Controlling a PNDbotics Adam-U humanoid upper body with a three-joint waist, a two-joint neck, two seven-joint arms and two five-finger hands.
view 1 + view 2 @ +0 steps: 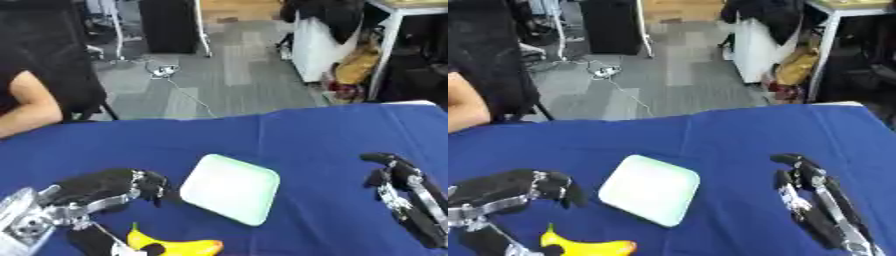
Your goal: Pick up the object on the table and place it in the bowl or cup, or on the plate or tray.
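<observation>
A table covered with a blue cloth is seen, with grey floor and office furniture beyond its far edge. A pale green square plate is located near the middle of the cloth, and nothing is seen on it. A yellow banana is located on the cloth just beside the plate's near left corner, at the lower edge of the view. The left hand is positioned left of the plate, above the banana, with its fingers curled downward close to the plate's left edge. The banana is not touched by the thumb; nothing is seen to be held. The right hand is positioned well to the right of the plate, with its fingers partly curled, and nothing is held in it.
</observation>
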